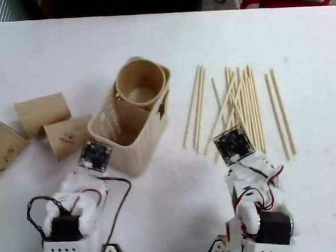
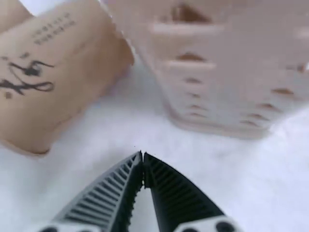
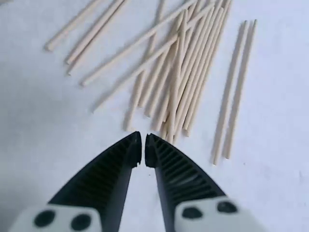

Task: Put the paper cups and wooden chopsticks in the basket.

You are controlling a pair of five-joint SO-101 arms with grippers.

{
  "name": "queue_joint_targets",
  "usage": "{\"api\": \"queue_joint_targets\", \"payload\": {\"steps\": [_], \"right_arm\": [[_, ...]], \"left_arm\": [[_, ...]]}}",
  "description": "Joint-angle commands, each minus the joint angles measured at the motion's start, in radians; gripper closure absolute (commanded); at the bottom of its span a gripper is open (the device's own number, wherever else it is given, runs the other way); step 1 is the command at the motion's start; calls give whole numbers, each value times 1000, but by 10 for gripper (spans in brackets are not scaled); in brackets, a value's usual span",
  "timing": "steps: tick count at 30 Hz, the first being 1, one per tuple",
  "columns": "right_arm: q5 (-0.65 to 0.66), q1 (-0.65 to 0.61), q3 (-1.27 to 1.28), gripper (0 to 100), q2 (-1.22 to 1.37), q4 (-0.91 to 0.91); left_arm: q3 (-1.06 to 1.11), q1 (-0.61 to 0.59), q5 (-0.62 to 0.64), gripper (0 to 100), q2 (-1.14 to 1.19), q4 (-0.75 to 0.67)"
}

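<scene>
– Paper cups (image 1: 41, 112), where?
– One upright cup (image 1: 140, 89) stands inside the basket (image 1: 129, 141), at its far end. Three more lie on their sides on the table (image 1: 49, 53), left of the basket. The nearest cup (image 1: 69, 136) is just beside the basket wall.
– Sticks?
– The wooden chopsticks (image 1: 241, 104) are loose on the table, right of the basket. Crossed heap, with a few lying apart on either side.
– Claws?
– The left gripper (image 2: 143, 157) is low over the table, closed tip to tip, holding nothing, near the nearest cup and the basket's corner. The right gripper (image 3: 143, 142) is closed to a hairline, empty, tips just short of the heap's near ends.
</scene>
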Motion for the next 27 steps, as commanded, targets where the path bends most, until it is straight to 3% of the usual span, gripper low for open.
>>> {"api": "queue_joint_targets", "payload": {"steps": [1,4,14,19,23,27], "right_arm": [[12,8,124,971,-61,-59],[12,13,201,971,-88,-79],[6,7,279,971,-88,-82],[11,7,336,971,-90,-93],[11,7,358,971,-90,-122],[11,7,359,971,-88,-120]], "left_arm": [[-55,-94,-175,976,-7,-106],[-140,-232,-388,976,-7,-109],[-370,-601,-410,970,-7,-87],[-387,-812,-508,865,21,-198],[-457,-897,-549,875,246,-354],[-720,-908,-545,876,665,-344]]}}
